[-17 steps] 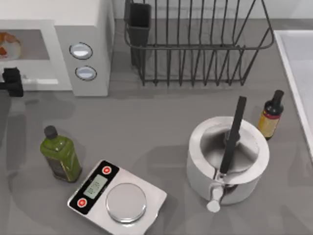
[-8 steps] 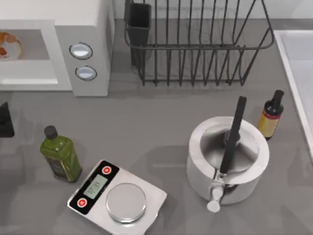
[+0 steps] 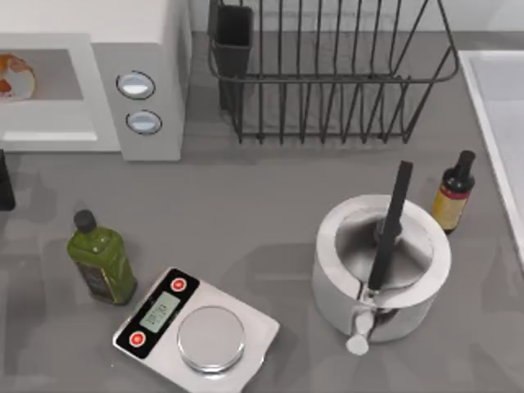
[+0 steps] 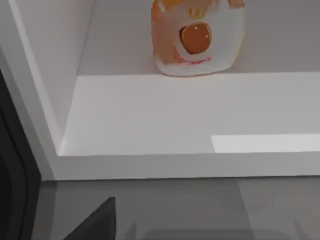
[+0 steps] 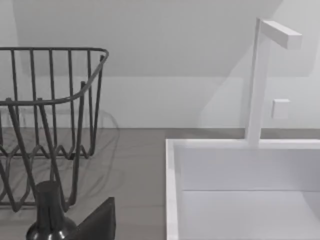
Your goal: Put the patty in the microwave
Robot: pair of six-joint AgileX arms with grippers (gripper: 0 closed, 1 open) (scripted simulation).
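The patty [image 3: 12, 75], cream-tan with orange-red patches, lies inside the cavity of the white microwave [image 3: 147, 49] at the back left. In the left wrist view the patty [image 4: 197, 37] rests deep on the microwave floor [image 4: 150, 120]. My left gripper [image 3: 3, 180] is at the table's left edge, in front of the microwave and apart from it. It is open and empty, with one dark finger [image 4: 100, 222] showing. One dark finger [image 5: 100, 220] of my open right gripper shows in the right wrist view, near the sink.
An olive-green bottle [image 3: 102, 262] and a white scale [image 3: 196, 327] stand front left. A black wire rack [image 3: 327, 74] is at the back. A white pot [image 3: 381, 262] holds a black utensil, with a small brown bottle [image 3: 453, 196] beside it. A white sink [image 5: 240, 190] lies right.
My left gripper has drawn back from the microwave's opening toward the front and off to the left edge. The patty stays inside the microwave.
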